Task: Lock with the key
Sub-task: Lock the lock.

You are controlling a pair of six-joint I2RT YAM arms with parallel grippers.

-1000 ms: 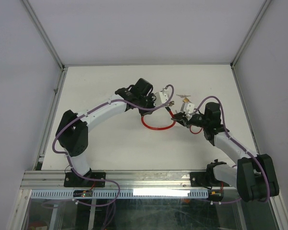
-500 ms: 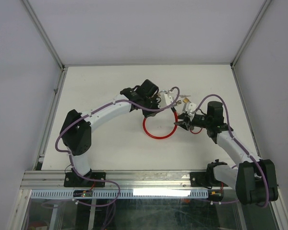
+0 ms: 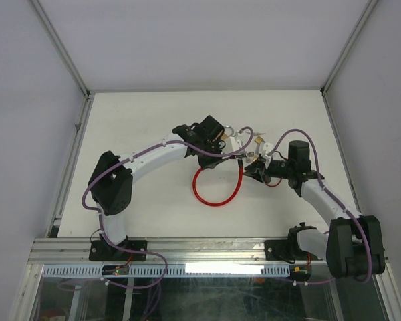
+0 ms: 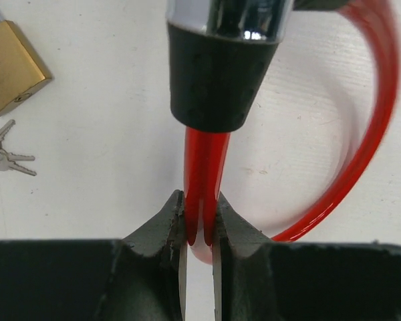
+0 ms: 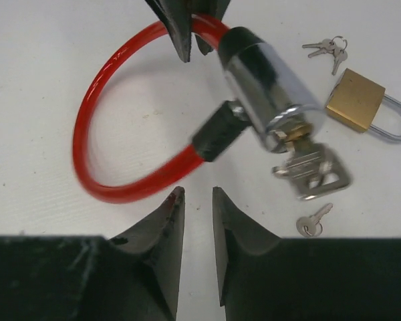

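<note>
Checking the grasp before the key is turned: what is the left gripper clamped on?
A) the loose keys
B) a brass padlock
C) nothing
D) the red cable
D: in the left wrist view the left gripper has its jaws shut on the red cable, while a brass padlock lies apart from it.

I count one red cable lock (image 5: 81, 144) on the worktop (image 5: 40, 53), and it has a single chrome cylinder (image 5: 271, 87). There are two brass padlocks (image 5: 353, 100). The keys come in three lots. First are the inserted keys (image 5: 314, 172) at the cylinder, where flat heads overlap, so I cannot tell one from two. Then there is one small loose key (image 5: 313, 221) and one ringed bunch (image 5: 329, 48) of two or three. My pincers number two: left pincer (image 4: 199, 200) and right pincer (image 5: 197, 194).
</note>
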